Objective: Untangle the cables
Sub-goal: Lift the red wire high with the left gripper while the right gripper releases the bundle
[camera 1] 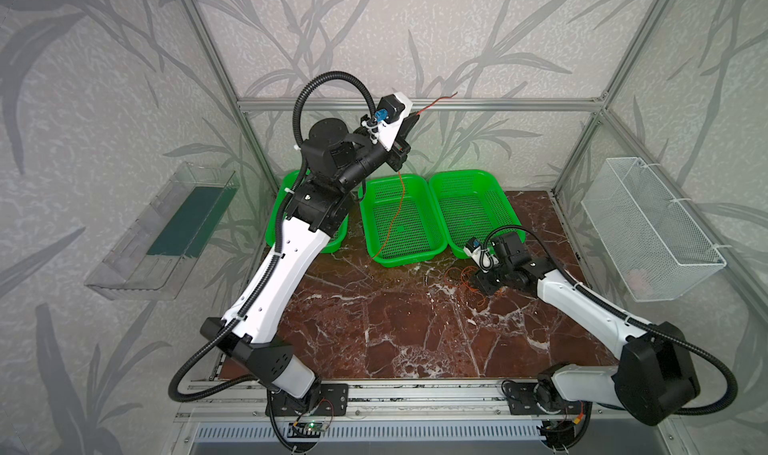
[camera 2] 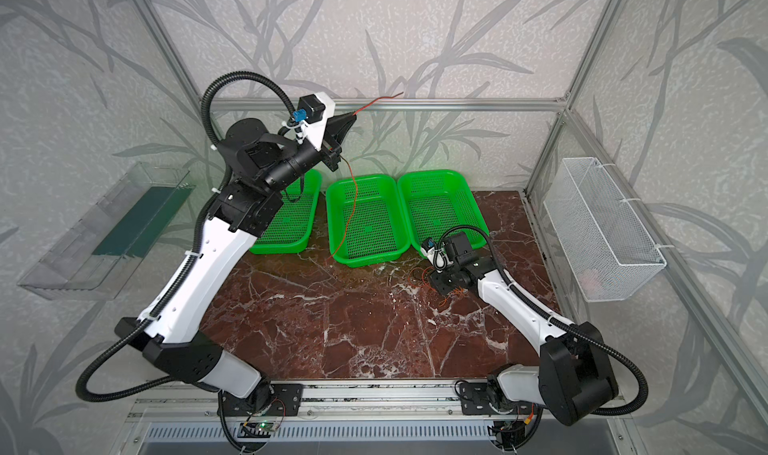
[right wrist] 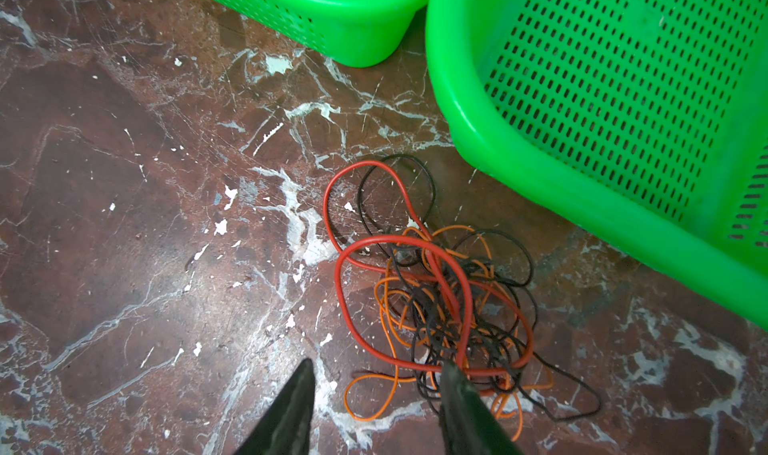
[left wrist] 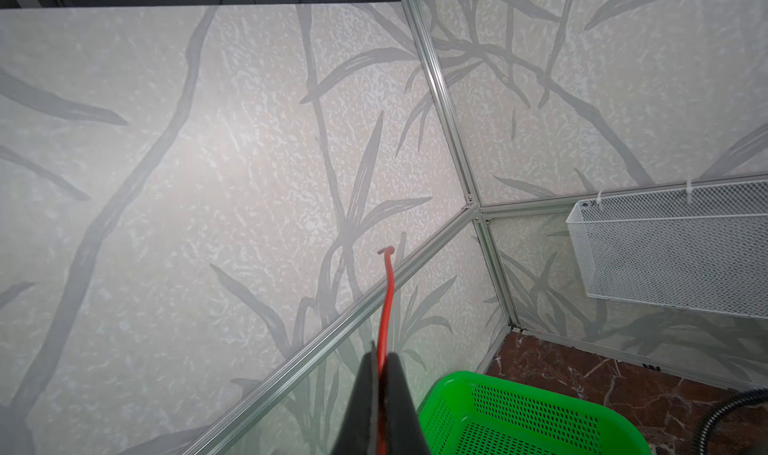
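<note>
My left gripper [left wrist: 380, 349] is raised high near the back wall, shut on a thin red cable [left wrist: 387, 291]. In both top views the short end of this cable [camera 1: 440, 100] sticks out past the left gripper [camera 1: 417, 115]. The long part [camera 1: 397, 212] hangs down across the middle green basket to its near left rim. A tangle of red, orange and black cables [right wrist: 436, 299] lies on the marble table beside the right basket [right wrist: 582, 100]. My right gripper [right wrist: 376, 363] stands open just over the table, one fingertip [right wrist: 451, 367] at the tangle's edge, nothing held.
Three green perforated baskets [camera 1: 365, 224] stand in a row at the back of the table [camera 1: 395, 328]. A white wire basket [camera 1: 648, 228] hangs on the right wall and a clear tray [camera 1: 166, 232] on the left wall.
</note>
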You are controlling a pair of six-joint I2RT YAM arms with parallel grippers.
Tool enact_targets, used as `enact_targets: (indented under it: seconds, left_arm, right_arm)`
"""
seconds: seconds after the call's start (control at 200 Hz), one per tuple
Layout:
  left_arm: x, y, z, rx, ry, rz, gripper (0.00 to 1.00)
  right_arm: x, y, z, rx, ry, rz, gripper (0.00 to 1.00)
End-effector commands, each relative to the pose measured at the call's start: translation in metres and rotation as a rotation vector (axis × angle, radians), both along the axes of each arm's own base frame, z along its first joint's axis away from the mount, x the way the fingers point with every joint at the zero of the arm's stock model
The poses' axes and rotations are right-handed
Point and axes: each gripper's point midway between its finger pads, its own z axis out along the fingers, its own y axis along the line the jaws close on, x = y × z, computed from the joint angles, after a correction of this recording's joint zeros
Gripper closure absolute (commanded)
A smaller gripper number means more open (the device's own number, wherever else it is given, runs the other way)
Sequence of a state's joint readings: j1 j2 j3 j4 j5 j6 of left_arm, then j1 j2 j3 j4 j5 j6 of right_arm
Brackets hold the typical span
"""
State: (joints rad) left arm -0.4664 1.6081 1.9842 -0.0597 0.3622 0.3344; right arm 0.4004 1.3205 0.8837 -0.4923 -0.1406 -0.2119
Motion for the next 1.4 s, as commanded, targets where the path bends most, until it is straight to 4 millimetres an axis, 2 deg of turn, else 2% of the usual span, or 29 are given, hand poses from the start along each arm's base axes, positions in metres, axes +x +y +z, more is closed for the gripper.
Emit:
enact_targets:
  seconds: [0.0, 0.175, 0.37, 0.5, 0.6, 0.71, 0.88, 1.0, 1.09, 1.17, 1.24, 1.309, 1.394]
  left_arm:
    - [0.019, 0.008, 0.019, -0.052, -0.070, 0.017, 1.00]
    - [0.048, 0.014, 0.014, -0.086, -0.063, 0.053, 1.00]
    - [0.075, 0.019, -0.018, -0.109, 0.001, 0.067, 1.00]
    - [0.085, 0.014, -0.027, -0.137, 0.025, 0.041, 1.00]
    - [0.080, 0.009, -0.010, -0.162, 0.002, 0.015, 1.00]
    - [0.074, 0.015, 0.018, -0.179, -0.076, 0.032, 1.00]
    - [0.064, 0.018, 0.050, -0.221, -0.164, 0.019, 1.00]
    - [0.060, 0.019, 0.061, -0.241, -0.187, 0.015, 1.00]
    - [0.062, 0.020, 0.059, -0.224, -0.189, 0.029, 1.00]
    - [0.069, 0.019, 0.047, -0.190, -0.165, 0.051, 1.00]
    - [0.081, 0.018, 0.027, -0.167, -0.120, 0.076, 1.00]
    - [0.094, 0.016, -0.003, -0.138, -0.058, 0.094, 1.00]
    - [0.107, 0.012, -0.048, -0.101, 0.029, 0.112, 1.00]
  right_arm:
    - [-0.001, -0.001, 0.011, 0.012, -0.007, -0.020, 0.51]
    - [-0.005, -0.004, 0.009, 0.012, -0.018, -0.026, 0.51]
    - [-0.004, -0.009, 0.005, -0.009, -0.014, -0.048, 0.50]
    - [-0.002, -0.010, 0.002, -0.020, -0.009, -0.061, 0.50]
    - [-0.002, -0.010, 0.005, -0.020, -0.003, -0.062, 0.50]
    - [-0.001, -0.010, 0.008, -0.022, -0.017, -0.061, 0.50]
    - [-0.003, -0.009, 0.011, -0.007, -0.016, -0.056, 0.50]
    - [-0.005, -0.011, 0.012, -0.009, -0.023, -0.057, 0.50]
    - [-0.007, -0.013, 0.013, -0.013, -0.032, -0.062, 0.50]
    - [-0.007, -0.015, 0.013, -0.018, -0.039, -0.069, 0.50]
    - [-0.008, -0.016, 0.012, -0.019, -0.042, -0.070, 0.50]
    - [-0.008, -0.017, 0.011, -0.022, -0.042, -0.075, 0.50]
    - [-0.009, -0.019, 0.009, -0.035, -0.038, -0.079, 0.50]
